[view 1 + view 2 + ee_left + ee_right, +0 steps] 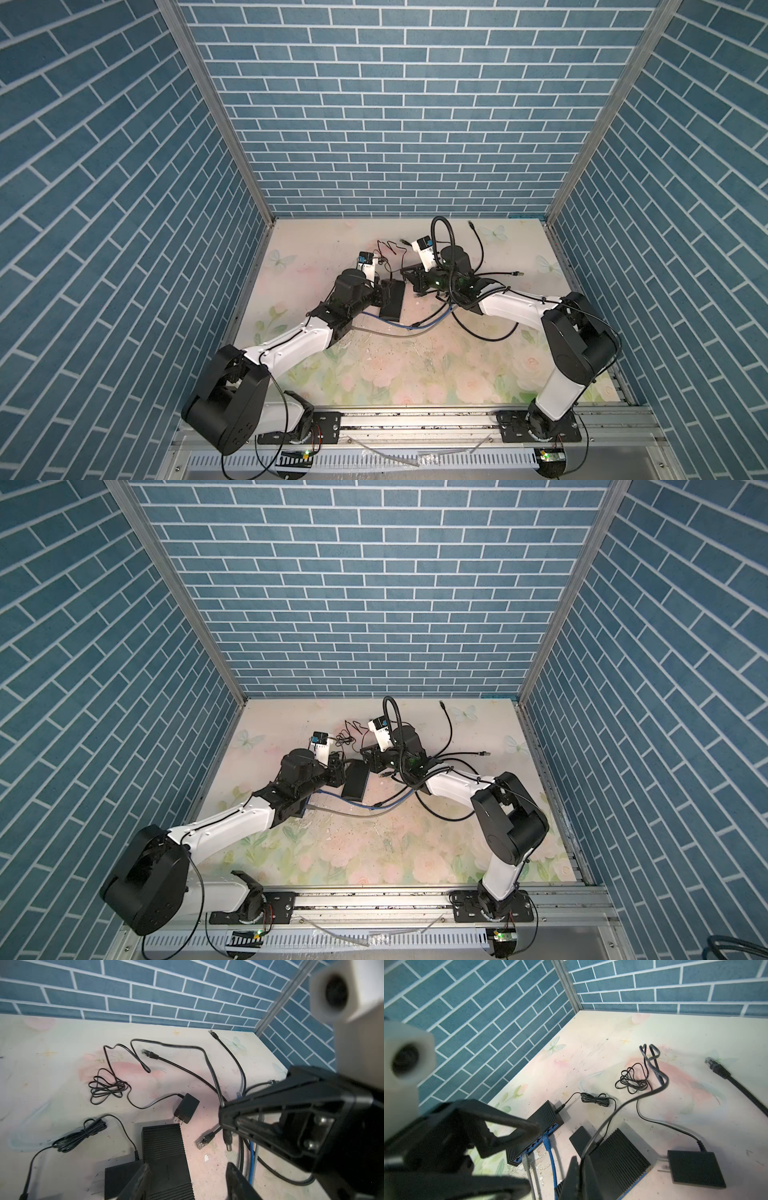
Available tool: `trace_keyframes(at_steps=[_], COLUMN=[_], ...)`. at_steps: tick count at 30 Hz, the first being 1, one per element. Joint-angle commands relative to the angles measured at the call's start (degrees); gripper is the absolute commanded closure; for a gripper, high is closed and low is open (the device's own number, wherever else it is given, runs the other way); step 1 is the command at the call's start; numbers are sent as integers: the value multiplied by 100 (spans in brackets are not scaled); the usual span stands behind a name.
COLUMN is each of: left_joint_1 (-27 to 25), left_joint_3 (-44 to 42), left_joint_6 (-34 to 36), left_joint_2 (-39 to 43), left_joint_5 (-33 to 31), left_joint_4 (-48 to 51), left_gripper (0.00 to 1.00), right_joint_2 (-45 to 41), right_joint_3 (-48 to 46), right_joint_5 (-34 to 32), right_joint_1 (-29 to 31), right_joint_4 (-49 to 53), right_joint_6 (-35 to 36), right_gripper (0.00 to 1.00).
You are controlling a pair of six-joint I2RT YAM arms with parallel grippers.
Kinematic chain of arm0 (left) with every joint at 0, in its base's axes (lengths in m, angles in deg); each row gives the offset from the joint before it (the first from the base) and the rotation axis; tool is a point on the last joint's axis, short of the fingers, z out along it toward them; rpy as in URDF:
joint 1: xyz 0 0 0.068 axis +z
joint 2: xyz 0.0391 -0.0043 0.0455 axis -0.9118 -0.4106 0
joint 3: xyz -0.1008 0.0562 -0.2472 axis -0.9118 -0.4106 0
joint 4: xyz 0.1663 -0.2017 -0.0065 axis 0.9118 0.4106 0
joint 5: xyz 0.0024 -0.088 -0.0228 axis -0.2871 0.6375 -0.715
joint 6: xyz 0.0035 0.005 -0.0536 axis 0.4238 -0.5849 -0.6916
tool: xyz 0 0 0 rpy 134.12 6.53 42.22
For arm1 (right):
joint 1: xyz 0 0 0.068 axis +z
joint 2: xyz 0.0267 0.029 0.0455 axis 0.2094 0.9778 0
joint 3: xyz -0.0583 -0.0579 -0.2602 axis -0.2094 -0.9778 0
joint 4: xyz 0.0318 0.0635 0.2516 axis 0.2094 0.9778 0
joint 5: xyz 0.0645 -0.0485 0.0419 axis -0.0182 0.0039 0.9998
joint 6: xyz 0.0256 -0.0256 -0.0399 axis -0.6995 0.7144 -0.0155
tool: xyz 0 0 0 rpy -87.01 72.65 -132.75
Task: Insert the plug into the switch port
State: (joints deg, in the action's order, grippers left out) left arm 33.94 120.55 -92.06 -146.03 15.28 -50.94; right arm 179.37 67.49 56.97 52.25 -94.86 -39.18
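The right end effector (222, 1106) is clenched on the thin black lead (214, 1078) of the power adapter (187, 1108). In the left wrist view the plug (227, 1142), a small barrel, hangs just beneath its tip, pointing down toward the table (52, 1064). The switch (166, 1159), a ribbed black slab, lies just beside the plug toward the lower left of that frame, and a loose network plug (204, 1141) lies on the table between them. The left end effector (188, 1167) is released, its fingers (137, 1184) hanging well above the switch; neither touches the casing. In both top views the switch (392, 300) runs lengthwise from upper to lower frame, a little tilted, with the left arm at its left flank and the right arm just off its upper right corner. So the right arm carries the plug and the left looks placed to steady the body. The coming move, as I judge it, turns on finding the round socket, which no view shows. On the second switch (533, 1132), in the right wrist view, a like lead enters a short end, so the matching end here seems likely. That view hides the plug behind its own fingers but shows the blue port face (639, 1179) along the switch's lower right edge, which the left wrist view does not
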Motion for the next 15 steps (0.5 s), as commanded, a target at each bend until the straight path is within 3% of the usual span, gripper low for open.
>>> trace_keyframes(at_steps=[1,8,15], left_joint_1=[-122,-289,-308], left_joint_3=[-219,-574,-412], left_joint_6=[290,398,380], left_joint_2=[-201,-844,-1222], left_joint_5=[94,76,-10], left_joint_4=[-1227,-2992,-3266], left_gripper=[41,44,49], right_joint_2=[-54,-80,-105], right_joint_3=[106,109,96], right_joint_5=[217,295,343], right_joint_1=[-8,-8,-6], right_joint_4=[-324,-392,-429], right_joint_6=[-309,-327,-327], right_gripper=[100,100,100])
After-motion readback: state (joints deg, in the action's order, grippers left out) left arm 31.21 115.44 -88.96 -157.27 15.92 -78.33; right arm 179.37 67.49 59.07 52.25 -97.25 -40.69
